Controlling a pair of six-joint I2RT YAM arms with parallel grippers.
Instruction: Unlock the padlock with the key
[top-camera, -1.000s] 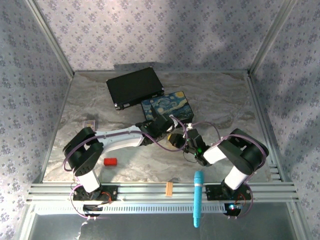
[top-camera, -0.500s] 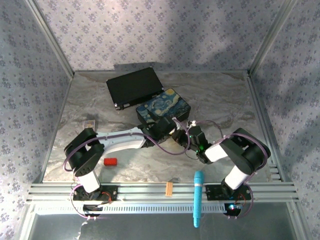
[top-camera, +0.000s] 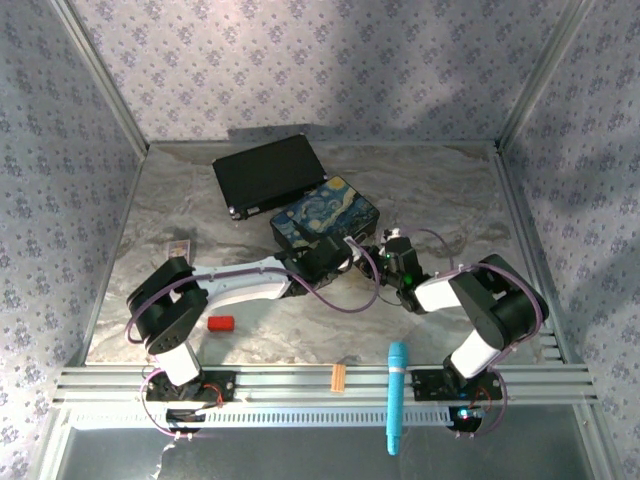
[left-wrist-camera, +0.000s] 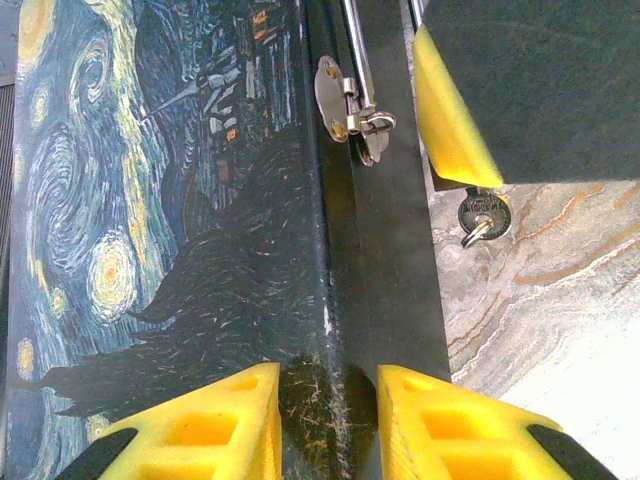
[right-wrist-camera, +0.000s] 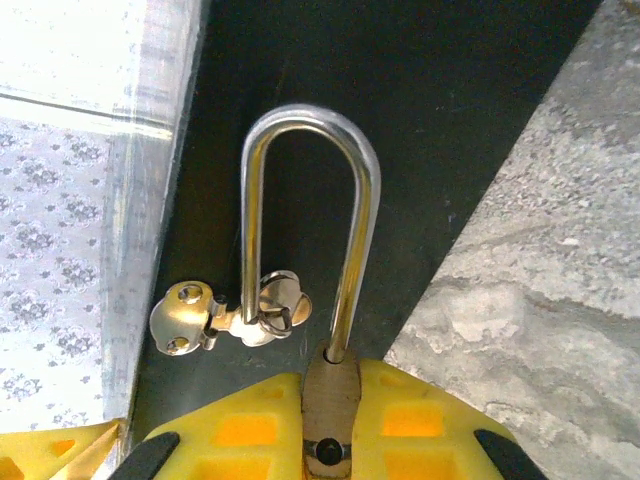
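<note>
The brass padlock (right-wrist-camera: 332, 395) sits pinched between the yellow fingers of my right gripper (right-wrist-camera: 332, 375), which is shut on it. Its silver shackle (right-wrist-camera: 310, 115) loops up over the black side of the painted box (top-camera: 320, 208). One leg enters the body; the other runs through the silver hasp (right-wrist-camera: 185, 320) and ends apart from the body. In the left wrist view the key (left-wrist-camera: 484, 212) shows as a round silver head with a small ring, poking out under the right finger; its blade is hidden. My left gripper (left-wrist-camera: 328, 375) is shut on the box's front edge (left-wrist-camera: 330, 330).
A black case (top-camera: 268, 175) lies behind the box. A red block (top-camera: 221, 323) rests near the left arm's base. An orange-tan strip (top-camera: 338, 377) and a teal tool (top-camera: 397, 395) lie on the front rail. Metal frame posts border the table.
My right gripper has moved up and to the right with the padlock, closer to the box. The box has turned and shifted slightly left in my left gripper.
</note>
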